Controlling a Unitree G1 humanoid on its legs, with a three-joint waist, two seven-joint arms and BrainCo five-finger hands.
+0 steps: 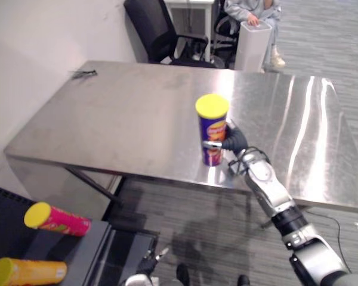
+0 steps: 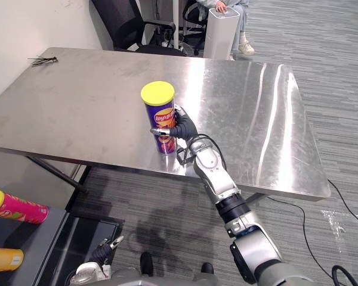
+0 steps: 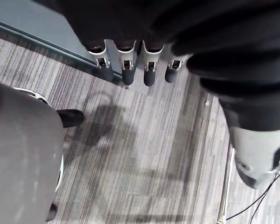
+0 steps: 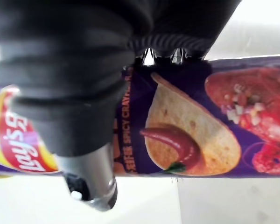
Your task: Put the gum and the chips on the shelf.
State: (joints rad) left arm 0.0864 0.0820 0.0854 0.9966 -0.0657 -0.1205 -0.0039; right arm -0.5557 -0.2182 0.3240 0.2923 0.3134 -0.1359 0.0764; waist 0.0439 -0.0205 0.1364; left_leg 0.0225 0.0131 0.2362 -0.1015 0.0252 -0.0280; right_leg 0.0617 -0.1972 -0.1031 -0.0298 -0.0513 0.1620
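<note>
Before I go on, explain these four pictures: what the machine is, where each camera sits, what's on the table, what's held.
This is a humanoid robot with two arms and mechanical hands. Two pictures come from cameras in its head, looking down; two from cameras on its wrists. On the steel table stands a purple chips can with a yellow lid, near the front edge. The right hand is curled round it; its wrist camera shows the label close up. The left hand hangs open above the floor. A pink can and a yellow can lie low on the robot's left.
</note>
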